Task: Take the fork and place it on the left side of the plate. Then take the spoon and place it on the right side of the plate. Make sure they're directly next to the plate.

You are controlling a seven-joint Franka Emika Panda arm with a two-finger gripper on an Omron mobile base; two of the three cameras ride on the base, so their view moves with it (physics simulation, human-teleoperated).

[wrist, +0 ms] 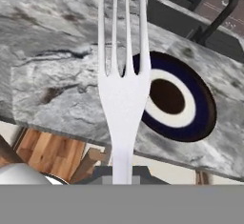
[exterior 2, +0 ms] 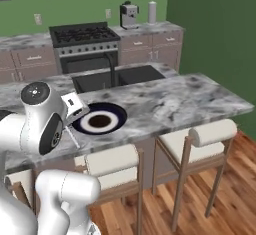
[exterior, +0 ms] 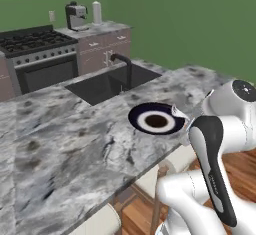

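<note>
One plate (exterior: pixel 156 119) sits near the counter's (exterior: pixel 60 149) front edge; the spoon is hard to find. From the right, the gripper shows beside the plate. In the hand view, shut fingers hold the fork (wrist: pixel 122 82) up beside the plate. Next: lay it down left.

Both base views look forward and down from behind the arm, left and right, sharing the plate (exterior: pixel 156 119) and far sink (exterior: pixel 107 84); the hand view hangs close above the counter's near edge (wrist: pixel 57 123).
</note>
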